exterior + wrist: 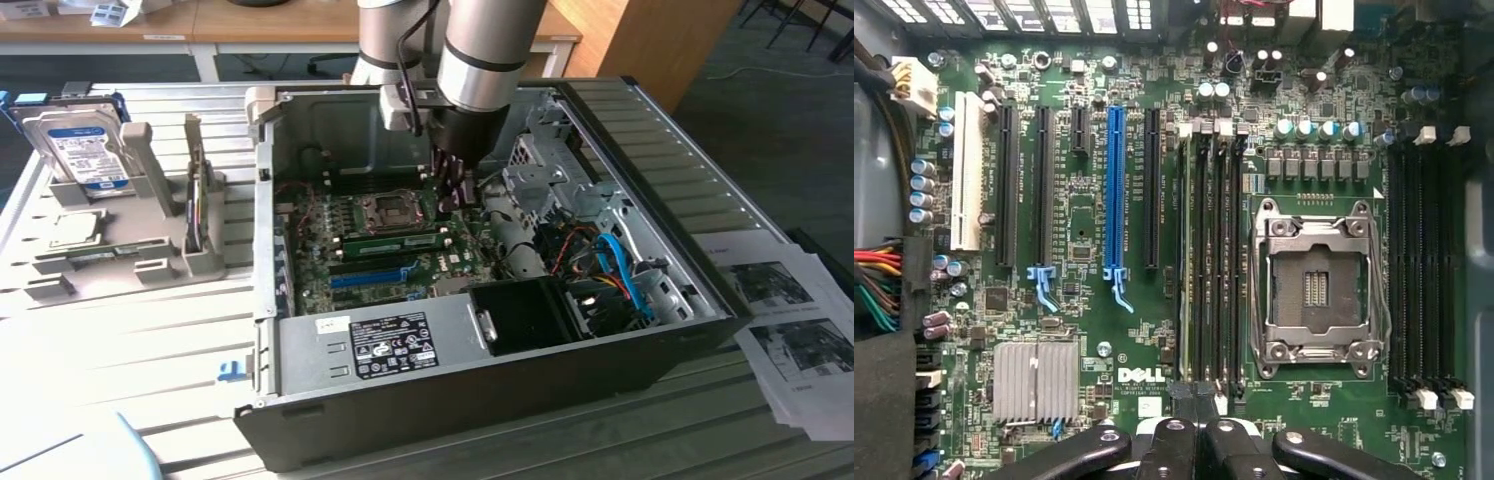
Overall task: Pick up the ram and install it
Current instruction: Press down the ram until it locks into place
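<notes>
While poised inside the computer case (441, 395), claw (454, 195) shut tight, holding nothing, above the motherboard (1104, 330); ram (394, 241) seated in a slot beside the CPU socket (1316, 290).

One robot arm (481, 60) carries one claw (454, 185). One open computer case (467, 400) holds one motherboard (1094, 330). On that board sit one CPU socket (1316, 290), one blue expansion slot (1115, 185), one white expansion slot (967, 185), four black expansion slots beside them, and one finned silver heatsink (1035, 380). Memory slots form two banks of four, one on either side of the socket; one green ram (394, 240) stick is seated in a bank. On the worktop (120, 350), one grey holder rack (114, 250) carries one hard drive (83, 145). Two printed sheets (794, 330) lie at the exterior view's right.
</notes>
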`<state>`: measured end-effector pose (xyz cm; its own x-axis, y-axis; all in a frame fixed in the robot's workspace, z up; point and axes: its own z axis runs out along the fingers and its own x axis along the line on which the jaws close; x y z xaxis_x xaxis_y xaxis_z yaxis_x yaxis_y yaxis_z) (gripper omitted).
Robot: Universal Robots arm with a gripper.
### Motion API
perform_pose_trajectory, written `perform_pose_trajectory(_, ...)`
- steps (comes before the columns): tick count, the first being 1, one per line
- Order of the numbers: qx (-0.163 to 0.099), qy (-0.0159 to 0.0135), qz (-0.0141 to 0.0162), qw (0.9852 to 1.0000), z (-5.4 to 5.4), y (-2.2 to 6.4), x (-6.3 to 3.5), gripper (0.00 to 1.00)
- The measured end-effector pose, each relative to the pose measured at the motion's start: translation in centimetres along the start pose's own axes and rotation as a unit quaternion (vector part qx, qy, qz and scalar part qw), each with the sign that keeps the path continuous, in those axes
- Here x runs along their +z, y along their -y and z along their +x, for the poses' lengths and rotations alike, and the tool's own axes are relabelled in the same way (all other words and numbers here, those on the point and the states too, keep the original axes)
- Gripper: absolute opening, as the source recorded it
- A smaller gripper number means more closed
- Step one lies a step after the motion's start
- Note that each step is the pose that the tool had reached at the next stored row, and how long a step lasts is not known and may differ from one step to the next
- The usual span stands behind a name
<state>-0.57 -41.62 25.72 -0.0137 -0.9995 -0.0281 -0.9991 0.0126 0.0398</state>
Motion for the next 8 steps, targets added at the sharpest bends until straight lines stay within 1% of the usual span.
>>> perform_pose_trajectory(4,0.000,0.0000,0.0000,1.0000,0.01,0.01,0.27,0.09)
perform_pose_trajectory(8,0.000,-0.0001,0.0000,1.0000,0.01,0.01,0.27,0.09)
